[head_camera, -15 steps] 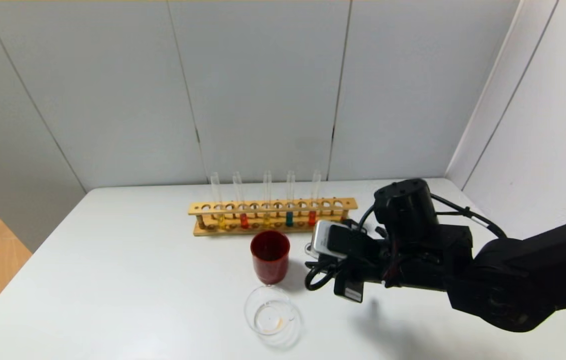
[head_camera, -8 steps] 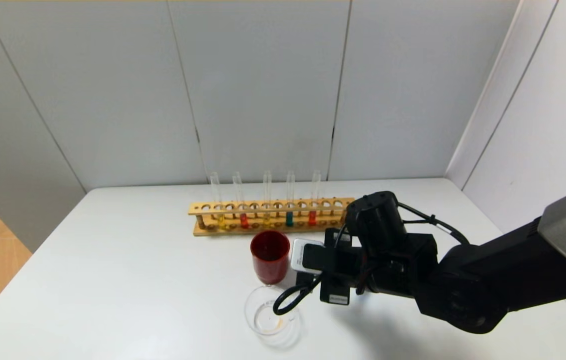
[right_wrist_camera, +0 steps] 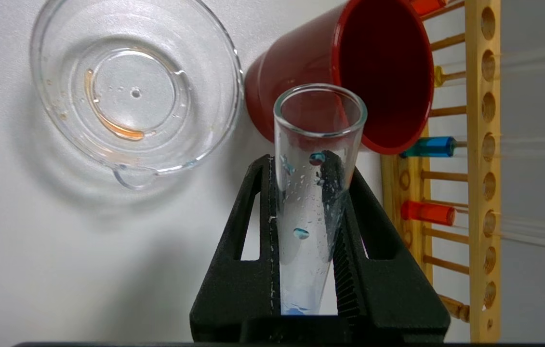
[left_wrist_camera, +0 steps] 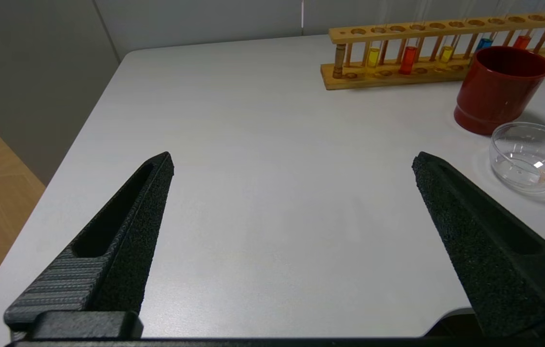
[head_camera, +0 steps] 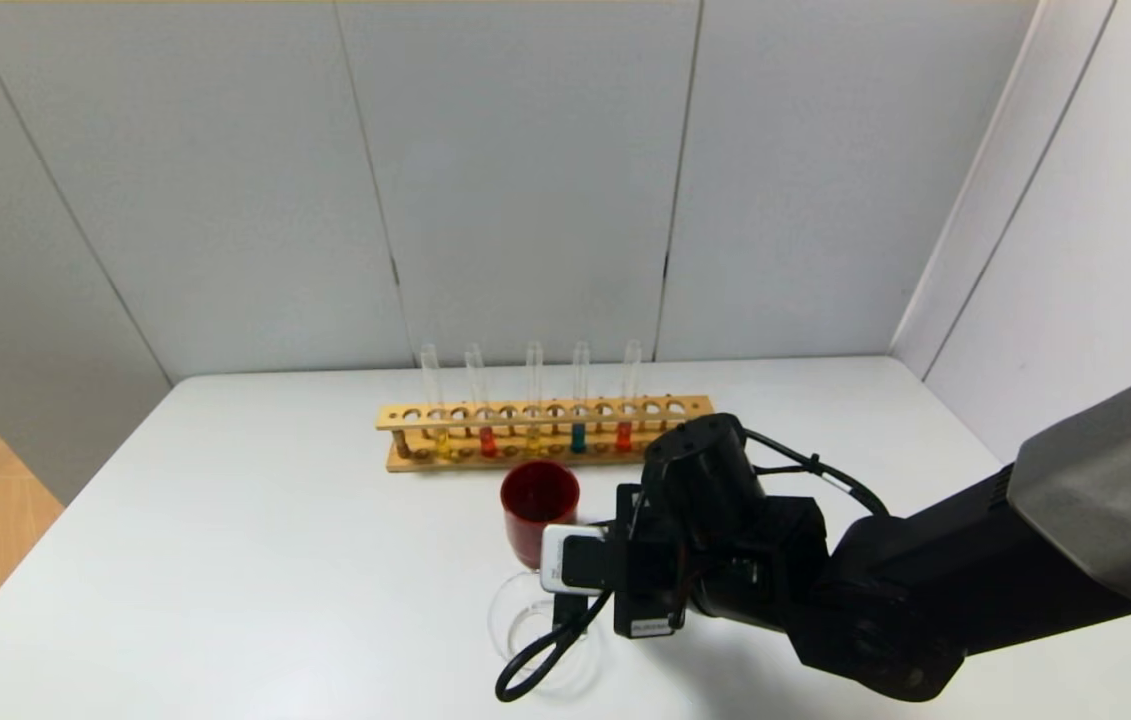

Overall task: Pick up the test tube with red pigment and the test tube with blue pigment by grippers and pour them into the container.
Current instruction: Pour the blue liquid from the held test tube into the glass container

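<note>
R arm reaches in from the right side, forearm low over the tabletop, wrist turned sideways w/ camera block facing left. R hand (right_wrist_camera: pixel 308 164) not visible in head view, hidden under wrist; in R wrist view both fingers (right_wrist_camera: pixel 253 202) are closed tight on a glass tube, one each side. L arm out of head view; L hand (left_wrist_camera: pixel 291 161) parked high over the tabletop, fingers spread wide apart, nothing between.

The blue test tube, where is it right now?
The test tube with blue pigment is clamped in the right gripper, beside the red cup, near the glass beaker.
</note>
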Controlling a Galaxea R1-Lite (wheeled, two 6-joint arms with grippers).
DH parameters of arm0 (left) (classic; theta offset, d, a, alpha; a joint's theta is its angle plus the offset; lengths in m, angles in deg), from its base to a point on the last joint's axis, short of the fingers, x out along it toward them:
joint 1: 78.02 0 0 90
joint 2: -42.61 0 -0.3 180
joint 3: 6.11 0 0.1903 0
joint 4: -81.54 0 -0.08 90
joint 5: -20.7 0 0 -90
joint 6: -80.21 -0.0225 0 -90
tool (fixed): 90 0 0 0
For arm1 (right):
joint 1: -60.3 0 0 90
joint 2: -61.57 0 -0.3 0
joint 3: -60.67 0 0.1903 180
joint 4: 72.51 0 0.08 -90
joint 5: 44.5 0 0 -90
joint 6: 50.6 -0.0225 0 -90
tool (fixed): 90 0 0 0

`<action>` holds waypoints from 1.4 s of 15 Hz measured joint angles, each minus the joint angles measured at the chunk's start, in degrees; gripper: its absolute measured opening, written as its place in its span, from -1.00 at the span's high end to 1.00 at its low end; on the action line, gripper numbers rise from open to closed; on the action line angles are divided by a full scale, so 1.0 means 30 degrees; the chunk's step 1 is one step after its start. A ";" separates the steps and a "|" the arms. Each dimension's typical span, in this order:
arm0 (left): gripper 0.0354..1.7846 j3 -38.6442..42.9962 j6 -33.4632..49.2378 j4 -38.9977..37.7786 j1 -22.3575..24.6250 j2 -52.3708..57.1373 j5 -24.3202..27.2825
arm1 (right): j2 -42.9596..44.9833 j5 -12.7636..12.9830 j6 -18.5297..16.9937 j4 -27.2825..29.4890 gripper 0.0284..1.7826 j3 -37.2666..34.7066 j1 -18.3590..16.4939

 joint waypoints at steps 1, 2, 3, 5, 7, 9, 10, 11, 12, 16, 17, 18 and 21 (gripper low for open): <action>-0.96 0.0000 0.0008 0.0000 0.0000 0.0000 0.0000 | -0.0065 0.0053 0.0167 -0.0041 0.59 0.0000 0.0110; -0.96 0.0000 -0.0004 0.0000 0.0000 0.0000 0.0000 | -0.0138 0.0081 0.0341 -0.0069 0.59 0.0004 0.0203; -0.96 0.0000 0.0000 0.0000 0.0000 0.0000 -0.0008 | -0.0211 0.0240 0.0488 -0.0069 0.59 0.0020 0.0358; -0.96 0.0000 -0.0004 0.0000 0.0000 0.0000 0.0000 | -0.0321 0.1089 0.1252 -0.0085 0.59 0.0020 0.0626; -0.96 0.0000 -0.0012 0.0000 0.0000 0.0000 0.0000 | -0.0386 0.1963 0.2011 -0.0085 0.59 -0.0016 0.0861; -0.96 0.0000 -0.0004 0.0000 0.0000 0.0000 0.0000 | -0.0471 0.2999 0.2893 -0.0158 0.59 0.0012 0.1122; -0.96 0.0000 0.0000 0.0000 0.0000 0.0000 -0.0008 | -0.0496 0.3458 0.3393 -0.0175 0.59 0.0020 0.1260; -0.96 0.0000 -0.0012 0.0000 0.0000 0.0000 0.0000 | -0.0504 0.3893 0.3795 -0.0215 0.59 0.0028 0.1398; -0.96 0.0000 -0.0004 0.0000 -0.0008 0.0000 0.0000 | -0.0524 0.4340 0.3982 -0.0240 0.59 0.0057 0.1597; -0.96 0.0000 0.0000 0.0000 -0.0008 0.0000 0.0000 | -0.0569 0.4628 0.4007 -0.0276 0.59 0.0093 0.2085; -0.96 0.0000 0.0008 0.0000 -0.0008 0.0000 0.0000 | -0.0569 0.4600 0.4035 -0.0378 0.59 0.0093 0.2133; -0.96 0.0000 0.0008 0.0000 0.0000 0.0000 0.0000 | -0.0569 0.4535 0.4007 -0.0435 0.59 0.0106 0.2194; -0.96 0.0000 0.0000 0.0000 -0.0008 0.0000 -0.0008 | -0.0597 0.4425 0.3933 -0.0455 0.59 0.0122 0.2304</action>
